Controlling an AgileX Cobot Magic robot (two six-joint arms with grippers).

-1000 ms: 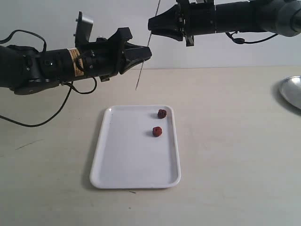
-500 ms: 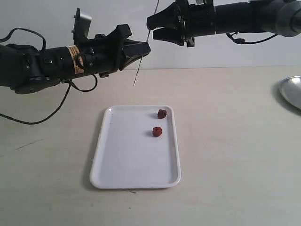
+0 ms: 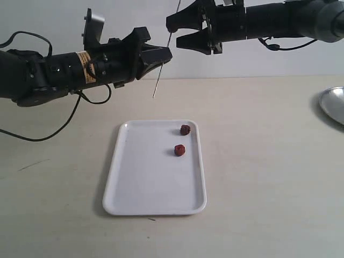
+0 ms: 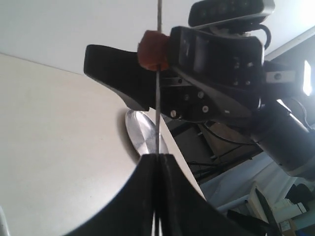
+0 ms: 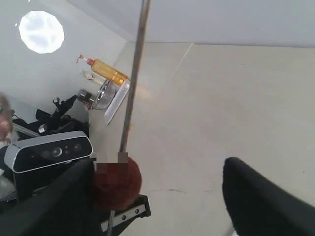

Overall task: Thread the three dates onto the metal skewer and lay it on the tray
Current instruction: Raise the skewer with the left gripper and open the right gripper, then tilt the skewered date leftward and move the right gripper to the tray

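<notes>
My left gripper (image 3: 165,54) is shut on the metal skewer (image 3: 158,81), which stands steeply tilted above the table's far side. In the left wrist view the thin rod (image 4: 157,108) rises from my shut fingertips (image 4: 157,158). A reddish-brown date (image 4: 151,48) is threaded on it higher up. My right gripper (image 3: 173,30) is open around that date (image 5: 118,181), which sits against one finger while the other stands well apart. The remaining two dates (image 3: 185,129) (image 3: 179,150) lie on the white tray (image 3: 145,183), near its far right corner.
A round silver dish (image 3: 334,105) sits at the table's right edge. A black cable (image 3: 37,141) trails over the table at the left. The tray lies below and in front of both grippers.
My right gripper's jaws have spread wide, letting go of the date, which stays on the skewer. My left gripper has risen slightly with the skewer.
</notes>
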